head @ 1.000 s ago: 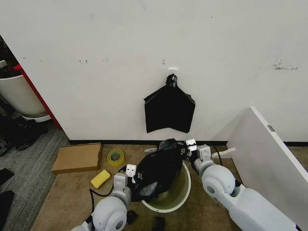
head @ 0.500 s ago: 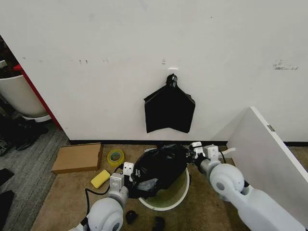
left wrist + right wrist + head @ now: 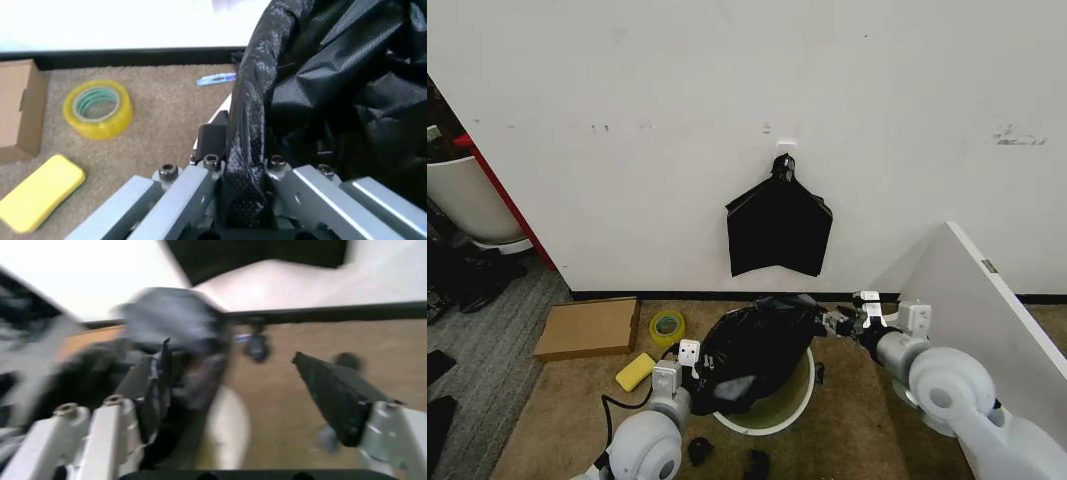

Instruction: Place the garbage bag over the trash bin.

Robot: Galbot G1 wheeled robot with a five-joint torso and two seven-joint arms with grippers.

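The glossy black garbage bag (image 3: 752, 345) lies crumpled over the left and back part of the round white trash bin (image 3: 789, 408), whose greenish inside shows at the front right. My left gripper (image 3: 691, 366) is at the bin's left rim, shut on a fold of the bag (image 3: 333, 75); in the left wrist view the film is pinched between the left gripper's (image 3: 243, 175) fingers. My right gripper (image 3: 840, 322) is at the bag's back right corner. The right gripper (image 3: 243, 380) is open, with the bag (image 3: 167, 315) against one finger (image 3: 157, 385) and the bin rim (image 3: 227, 427) below.
A flat bunch of black bags (image 3: 779, 228) hangs on the wall behind. A cardboard box (image 3: 587, 327), a tape roll (image 3: 667, 325) and a yellow sponge (image 3: 635, 371) lie left of the bin. A white panel (image 3: 987, 310) leans on the right. Small black scraps (image 3: 699, 450) lie in front.
My right arm has swung to the right, away from the bin's middle. The bag has been drawn wider over the bin. The left gripper shifted slightly left.
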